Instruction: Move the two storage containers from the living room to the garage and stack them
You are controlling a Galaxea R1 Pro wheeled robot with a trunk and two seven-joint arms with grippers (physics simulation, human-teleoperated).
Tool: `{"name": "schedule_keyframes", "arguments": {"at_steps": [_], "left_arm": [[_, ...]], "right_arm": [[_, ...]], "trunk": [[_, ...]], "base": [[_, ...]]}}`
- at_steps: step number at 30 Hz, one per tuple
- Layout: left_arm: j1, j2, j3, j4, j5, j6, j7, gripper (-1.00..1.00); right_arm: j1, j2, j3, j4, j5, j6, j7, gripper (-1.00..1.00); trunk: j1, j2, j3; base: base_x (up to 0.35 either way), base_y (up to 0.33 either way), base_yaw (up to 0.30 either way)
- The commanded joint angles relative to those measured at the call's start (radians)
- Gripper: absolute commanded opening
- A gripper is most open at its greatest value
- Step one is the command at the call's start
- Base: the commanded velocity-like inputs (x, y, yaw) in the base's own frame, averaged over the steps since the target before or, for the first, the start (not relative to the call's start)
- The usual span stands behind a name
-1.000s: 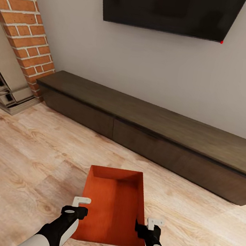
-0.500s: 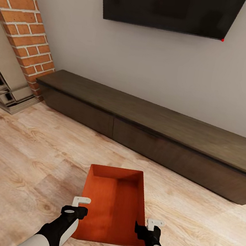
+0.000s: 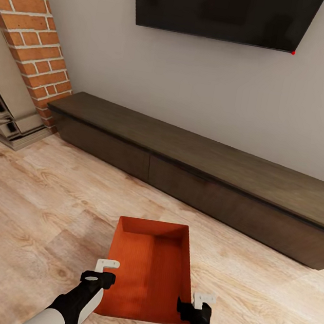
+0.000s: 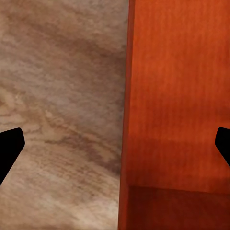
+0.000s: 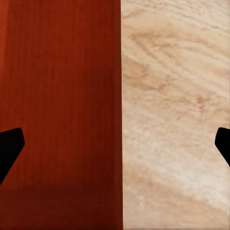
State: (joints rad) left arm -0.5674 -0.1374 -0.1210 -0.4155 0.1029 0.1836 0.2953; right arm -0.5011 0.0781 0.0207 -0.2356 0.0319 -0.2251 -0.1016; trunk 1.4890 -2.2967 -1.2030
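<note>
One orange-red storage container sits on the light wood plank floor just in front of me, its open top facing up. My left gripper hangs over its left wall, and my right gripper over its right wall. In the left wrist view the container's ribbed wall and inside lie under the left gripper, whose black fingertips stand wide apart, one on each side of the rim. In the right wrist view the right gripper straddles the other wall the same way. Both are open and hold nothing.
A long low dark wood cabinet runs along the grey wall ahead, under a black wall TV. A red brick fireplace stands at the left. Wood floor spreads on both sides of the container.
My right gripper has sunk a little along the container's right wall. The view shifted slightly a second ago. The container and left gripper have stayed put.
</note>
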Motion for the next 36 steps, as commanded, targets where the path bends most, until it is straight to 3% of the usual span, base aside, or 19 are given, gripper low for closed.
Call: {"name": "schedule_keyframes", "arguments": {"at_steps": [1, 31, 36], "left_arm": [[0.000, 0.001, -0.008, -0.002, 0.011, 0.005, 0.008, 1.00], [0.000, 0.001, -0.008, -0.003, 0.012, 0.005, 0.008, 1.00], [0.000, 0.001, -0.008, -0.003, 0.012, 0.005, 0.008, 1.00]], "right_arm": [[-0.001, 0.000, 0.003, 0.008, 0.003, -0.002, -0.006, 1.00], [-0.001, 0.000, 0.002, 0.021, 0.007, -0.015, -0.006, 1.00], [-0.001, 0.000, 0.008, 0.020, 0.013, -0.045, -0.006, 1.00]], "trunk": [[0.000, 0.000, -0.001], [0.000, 0.000, -0.001], [0.000, 0.000, -0.001]], "base": [[0.000, 0.000, 0.000], [0.000, 0.000, 0.000], [0.000, 0.000, 0.000]]}}
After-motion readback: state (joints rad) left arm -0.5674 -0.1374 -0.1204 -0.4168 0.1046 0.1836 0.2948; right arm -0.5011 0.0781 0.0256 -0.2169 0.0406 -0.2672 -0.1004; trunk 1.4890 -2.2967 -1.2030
